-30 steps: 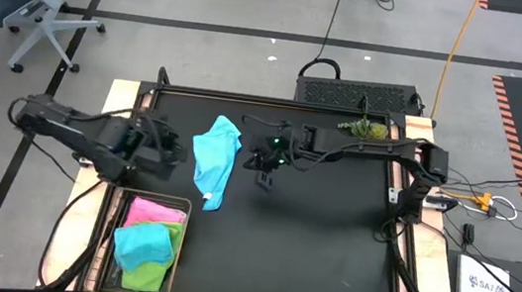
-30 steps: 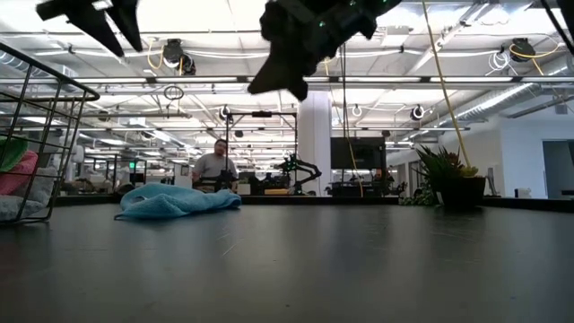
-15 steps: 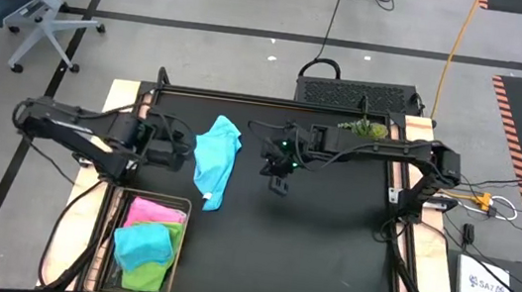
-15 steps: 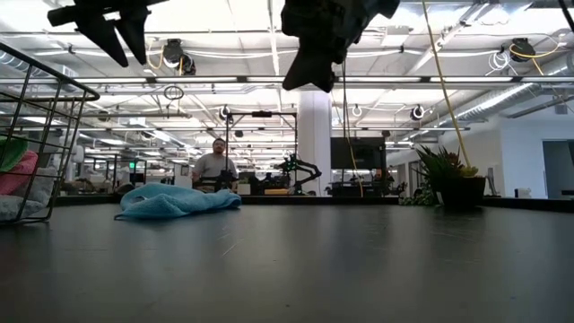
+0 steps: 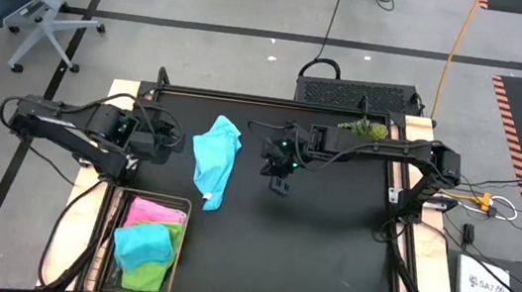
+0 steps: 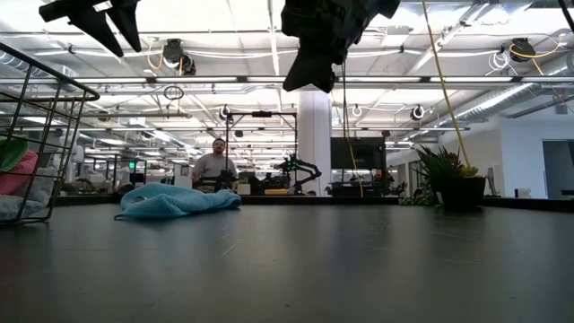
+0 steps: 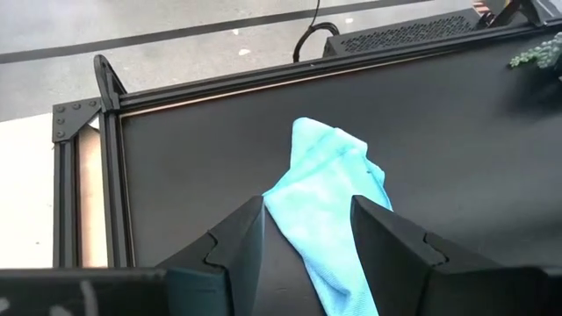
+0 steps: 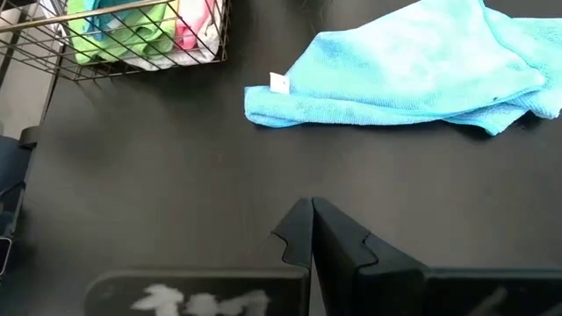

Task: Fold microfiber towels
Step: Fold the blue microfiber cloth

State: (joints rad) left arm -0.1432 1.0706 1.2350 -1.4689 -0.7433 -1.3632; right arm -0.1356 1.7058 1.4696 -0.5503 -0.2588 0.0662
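My left jaws (image 7: 307,230) hang open near the crumpled light blue towel (image 5: 216,157); my right jaws (image 8: 312,230) hover closed, holding nothing.

The right end effector (image 8: 311,230) hangs above the dark surface (image 8: 132,202), its two fingers pressed together. Ahead lies a crumpled light blue towel (image 8: 404,75) with a white tag (image 8: 279,83). A wire basket (image 8: 132,39) nearby holds green and pink cloths (image 8: 132,22).
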